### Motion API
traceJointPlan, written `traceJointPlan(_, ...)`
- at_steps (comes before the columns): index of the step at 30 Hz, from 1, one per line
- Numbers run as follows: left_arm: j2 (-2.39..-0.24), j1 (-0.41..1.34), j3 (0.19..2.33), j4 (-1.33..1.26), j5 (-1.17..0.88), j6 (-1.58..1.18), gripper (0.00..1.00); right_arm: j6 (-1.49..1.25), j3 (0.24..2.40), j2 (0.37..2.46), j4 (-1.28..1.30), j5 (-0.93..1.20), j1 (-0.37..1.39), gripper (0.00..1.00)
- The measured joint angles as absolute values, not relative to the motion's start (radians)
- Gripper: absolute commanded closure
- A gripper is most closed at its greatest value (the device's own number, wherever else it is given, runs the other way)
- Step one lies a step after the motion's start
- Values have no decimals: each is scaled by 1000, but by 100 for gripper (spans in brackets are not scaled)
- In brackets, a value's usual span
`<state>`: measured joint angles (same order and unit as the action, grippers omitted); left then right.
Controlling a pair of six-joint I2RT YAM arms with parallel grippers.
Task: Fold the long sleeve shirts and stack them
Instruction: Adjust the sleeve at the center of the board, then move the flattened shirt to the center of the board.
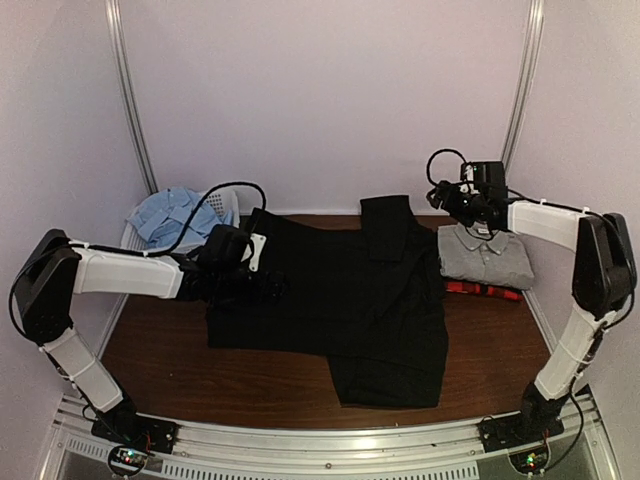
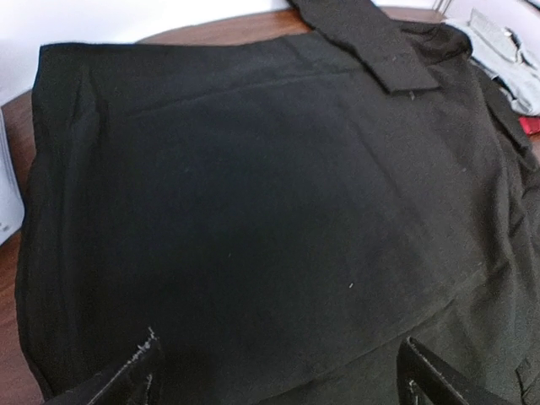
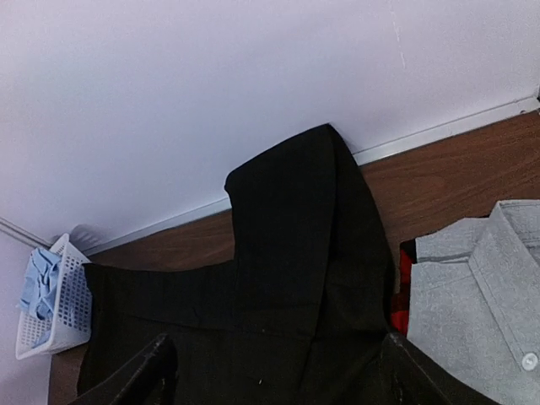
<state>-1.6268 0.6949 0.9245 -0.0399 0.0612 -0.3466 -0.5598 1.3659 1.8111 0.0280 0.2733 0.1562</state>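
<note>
The black shirt [image 1: 340, 300] lies spread over the middle of the table, a sleeve [image 1: 392, 228] folded across its far part. It fills the left wrist view [image 2: 253, 211] and shows in the right wrist view [image 3: 287, 278]. The grey shirt [image 1: 484, 256] lies folded at the right on the red plaid shirt [image 1: 484, 290]; both show in the right wrist view [image 3: 481, 295]. The light blue shirt [image 1: 170, 215] sits in the basket. My left gripper [image 1: 268, 285] is open, low over the black shirt's left part. My right gripper [image 1: 447, 197] is open, above the far right edge.
A white mesh basket [image 1: 135, 235] stands at the far left corner and shows in the right wrist view [image 3: 59, 316]. The back wall rises just behind the shirts. Bare brown table [image 1: 240, 385] shows along the near edge.
</note>
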Motion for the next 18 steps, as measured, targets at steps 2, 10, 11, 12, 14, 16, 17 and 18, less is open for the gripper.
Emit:
traceJointPlan(2,-1627,695,916,-18,65,-347,3,-522,1244,1670,23,242,196,21)
traceJointPlan(10,-1627,694,865,74,41,-357,11,-448,865,1479,109,157,496,26)
traceJointPlan(11,-1627,694,857,81,35,-362,13,-450,828,1479,123,151,519,27)
traceJointPlan(12,-1627,693,851,85,31,-366,14,-451,796,1479,136,147,535,27)
traceJointPlan(14,-1628,690,837,90,22,-374,17,-456,747,1479,150,137,555,28)
traceJointPlan(16,-1632,687,826,101,18,-381,20,-463,707,1479,154,134,569,28)
traceJointPlan(17,-1634,686,822,104,17,-385,22,-469,692,1479,153,134,573,28)
traceJointPlan(18,-1638,684,815,106,17,-389,24,-473,683,1479,154,134,576,28)
